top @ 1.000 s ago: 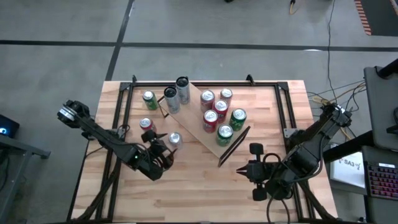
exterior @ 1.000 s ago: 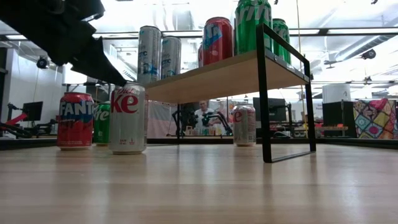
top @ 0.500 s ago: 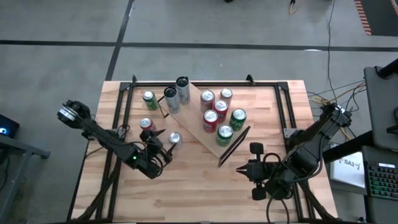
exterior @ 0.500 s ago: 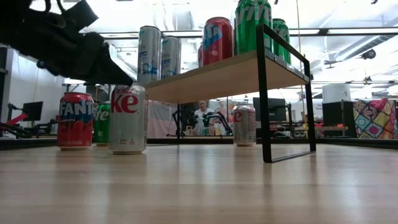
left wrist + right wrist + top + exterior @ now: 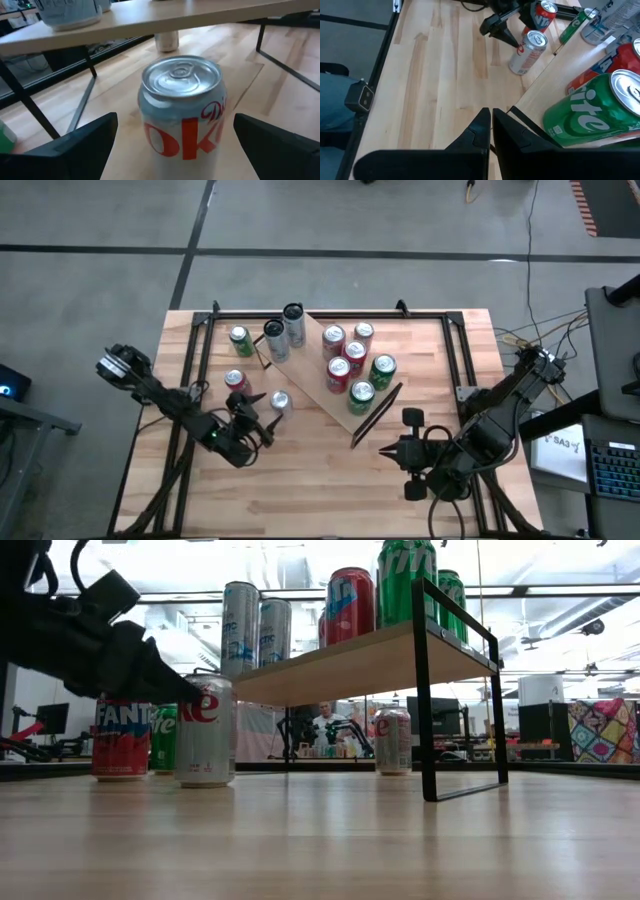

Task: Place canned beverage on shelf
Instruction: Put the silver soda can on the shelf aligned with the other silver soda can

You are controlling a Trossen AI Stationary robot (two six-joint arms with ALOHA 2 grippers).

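A silver Diet Coke can (image 5: 182,112) stands upright on the table's left half (image 5: 281,402), its base on the wood. My left gripper (image 5: 175,120) is open, low and nearly level, one finger (image 5: 80,145) on each side of the can without touching it (image 5: 150,665). The shelf (image 5: 320,392), a light-wood board on black end frames (image 5: 350,665), stands slantwise mid-table and carries several cans. My right gripper (image 5: 490,120) is shut on nothing, high above the table's right near part (image 5: 395,452).
A red Fanta can (image 5: 121,733) and a green can (image 5: 240,340) stand on the table left of the shelf. Another can (image 5: 392,740) stands beneath the shelf board. A black rail frame (image 5: 200,340) runs around the table. Bare wood lies along the near edge.
My left gripper has come down from above the Diet Coke can's top to the can's own height and has tipped toward level, staying open. The can has not moved.
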